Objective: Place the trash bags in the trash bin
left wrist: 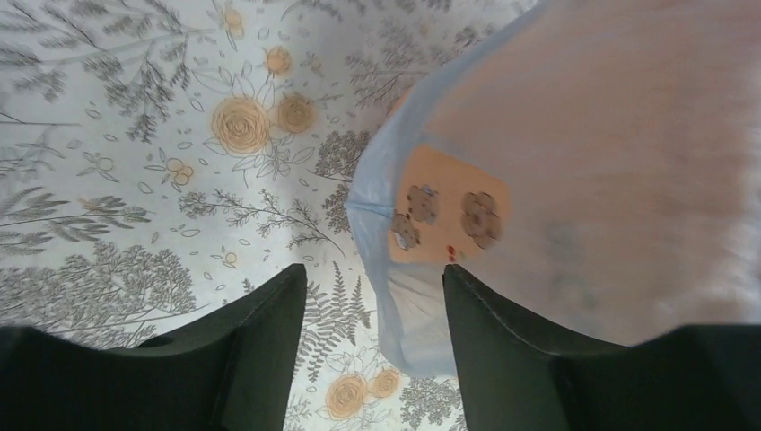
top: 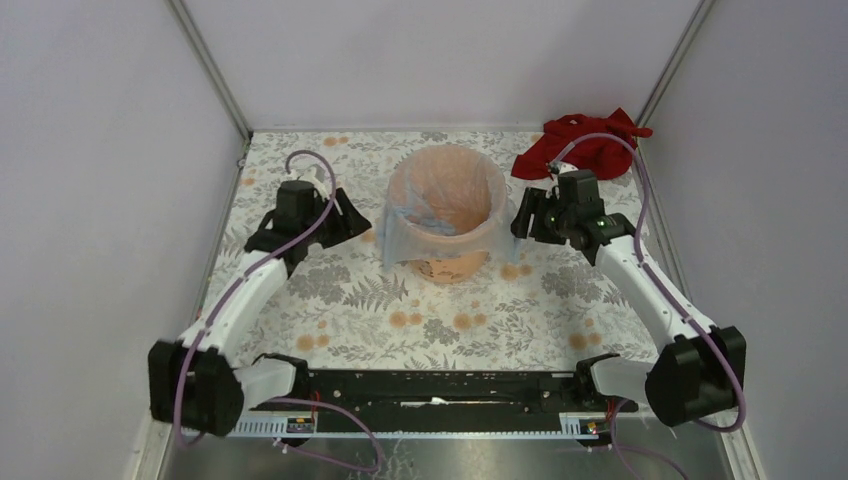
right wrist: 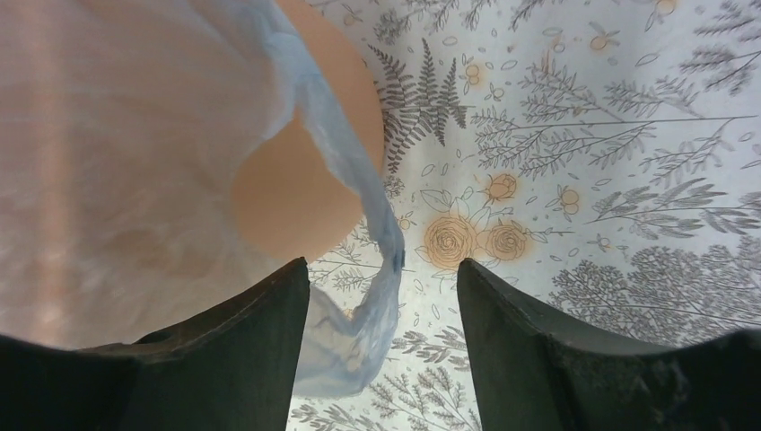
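Observation:
The orange trash bin (top: 450,268) stands upright at the table's far middle. The pale blue trash bag (top: 400,235) lines its inside and hangs folded over the rim and down the outer wall. My left gripper (top: 365,225) is open just left of the bin. In the left wrist view (left wrist: 373,274) the bag's hanging edge (left wrist: 413,323) lies between the open jaws, and a bare orange patch of the bin (left wrist: 449,215) shows. My right gripper (top: 518,218) is open just right of the bin. In the right wrist view (right wrist: 383,267) a bag corner (right wrist: 359,332) hangs between the jaws beside the bin wall (right wrist: 287,197).
A dark red cloth (top: 585,145) lies crumpled at the far right corner, behind the right arm. The floral tablecloth (top: 450,320) covers the table. White walls close in on the left, back and right.

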`<state>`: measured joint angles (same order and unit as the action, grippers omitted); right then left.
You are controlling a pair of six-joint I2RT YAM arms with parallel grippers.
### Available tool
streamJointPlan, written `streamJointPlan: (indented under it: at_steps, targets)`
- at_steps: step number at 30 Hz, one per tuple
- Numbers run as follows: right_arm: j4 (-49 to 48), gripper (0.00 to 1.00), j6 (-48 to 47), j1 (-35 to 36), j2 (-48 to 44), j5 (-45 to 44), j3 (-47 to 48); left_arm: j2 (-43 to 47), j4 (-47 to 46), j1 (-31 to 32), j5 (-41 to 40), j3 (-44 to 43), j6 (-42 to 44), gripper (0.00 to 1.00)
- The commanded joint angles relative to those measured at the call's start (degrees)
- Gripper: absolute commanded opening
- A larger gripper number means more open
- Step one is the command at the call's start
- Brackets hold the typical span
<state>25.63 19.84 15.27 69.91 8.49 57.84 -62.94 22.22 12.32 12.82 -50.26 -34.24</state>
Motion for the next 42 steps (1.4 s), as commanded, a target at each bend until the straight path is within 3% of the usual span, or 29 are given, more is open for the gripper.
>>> streamJointPlan:
  at_steps: [1,7,10,13,16,19,21,24,28,32,35,39,42]
  targets:
    - [-9.8,0.67,3.3,0.4,2.9,3.2,-4.5,-6.5,-11.5,0.8,4.6,2.0,-1.8,0.61]
    - [-18.1,0.58,7.7,0.4,7.9,9.8,-9.2,-13.8,-19.3,10.6,3.6,3.6,-6.6,0.59]
    - [-16.1,0.57,6.6,0.3,8.8,8.9,-8.0,-14.7,-24.0,14.6,2.8,7.3,-10.5,0.58]
    - [-3.4,0.62,2.3,0.5,7.7,-6.2,-2.2,-14.4,-28.0,17.7,3.5,11.4,-14.0,0.57]
    - [7.3,0.78,-1.8,0.5,4.8,-20.8,4.4,-14.4,-33.2,20.9,5.0,15.0,-17.7,0.57]
    - [12.0,0.88,-5.1,0.5,1.0,-29.7,10.6,-14.0,-33.9,23.5,4.7,15.9,-18.6,0.57]
    - [12.8,0.92,-7.2,0.5,-0.8,-28.9,15.5,-12.3,-31.4,23.6,3.5,15.9,-17.8,0.58]
    - [12.2,0.93,-9.4,1.4,0.0,-20.7,23.5,-7.9,-24.1,23.3,-0.6,14.4,-14.0,0.64]
    - [12.2,0.92,-10.0,6.0,8.4,-7.7,35.3,-1.5,-15.0,21.3,-4.8,11.8,-8.9,0.70]
    - [12.5,0.84,-8.9,12.9,18.7,-3.9,44.4,3.8,-13.1,16.5,-5.1,11.9,-7.5,0.75]
    - [13.2,0.61,-8.3,17.2,25.8,-4.4,48.3,2.2,-15.7,13.2,-1.2,12.4,-7.9,0.75]
    - [17.1,0.42,-8.3,21.3,34.1,-13.1,50.9,-3.7,-21.2,12.9,2.4,12.5,-9.1,0.70]
    - [15.0,0.28,-7.3,23.1,37.6,-20.6,47.7,-7.7,-25.9,13.2,4.1,13.2,-10.6,0.66]
